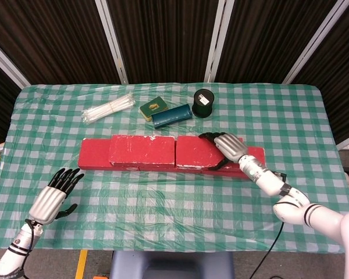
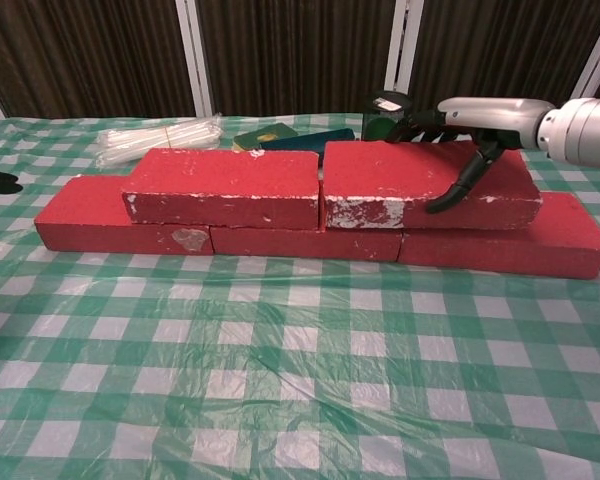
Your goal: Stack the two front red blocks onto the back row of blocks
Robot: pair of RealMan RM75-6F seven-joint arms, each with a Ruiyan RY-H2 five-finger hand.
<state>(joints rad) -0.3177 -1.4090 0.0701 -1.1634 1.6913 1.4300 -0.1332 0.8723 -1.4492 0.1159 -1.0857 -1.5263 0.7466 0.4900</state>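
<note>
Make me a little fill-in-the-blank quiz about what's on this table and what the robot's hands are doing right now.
1. The right hand holds the ____-hand upper red block.
2. The upper blocks rest on a bottom row of red blocks whose number is ____.
3. The left hand holds ____.
4. The tablecloth is checked white and ____.

Missing words: right; three; nothing; green

Head view: set high above the near edge of the bench (image 1: 163, 232), angled steeply down, far enough that all four edges are seen. Chest view: set low and close at the near edge, angled down toward the far edge. The red blocks (image 1: 141, 152) (image 2: 220, 190) are shared by both views.
</note>
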